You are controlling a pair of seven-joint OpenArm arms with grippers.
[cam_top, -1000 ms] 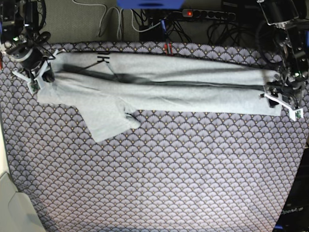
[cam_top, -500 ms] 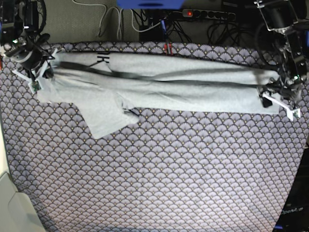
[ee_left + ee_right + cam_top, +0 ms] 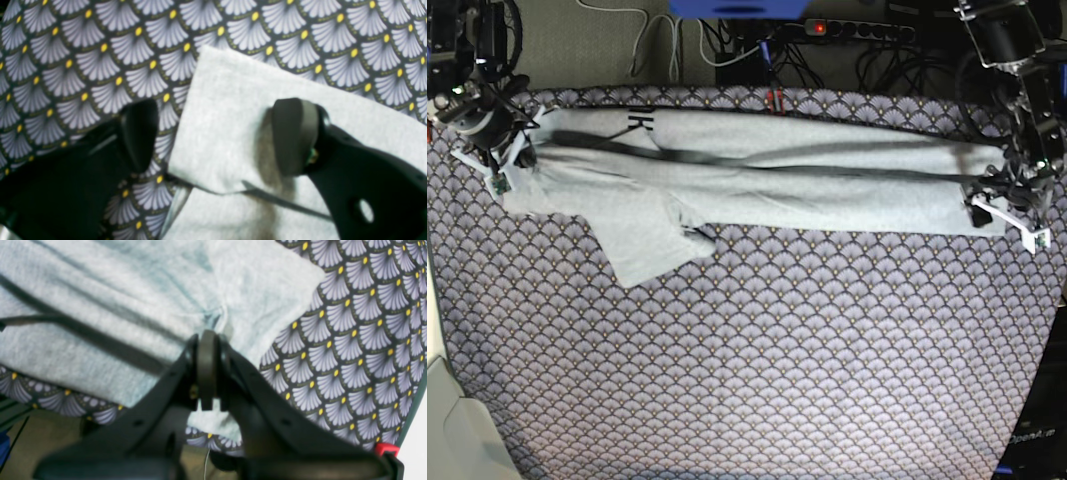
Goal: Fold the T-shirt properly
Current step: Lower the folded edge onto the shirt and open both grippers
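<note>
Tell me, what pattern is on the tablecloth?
Pale purple-grey fans with yellow dots on dark ground; the tablecloth shows clearest in the left wrist view.

- The T-shirt (image 3: 767, 180) lies stretched from 9 to 3 o'clock across the far half of the table (image 3: 777, 380).
- One sleeve (image 3: 649, 245) sticks out toward 6 o'clock from the shirt's 9 o'clock end.
- The right hand (image 3: 499, 160) sits at 10 o'clock, on the shirt's end there.
- The left hand (image 3: 1007, 215) sits at 3 o'clock, over the opposite corner.
- Cables (image 3: 727, 40) lie beyond the table at 12 o'clock.
</note>
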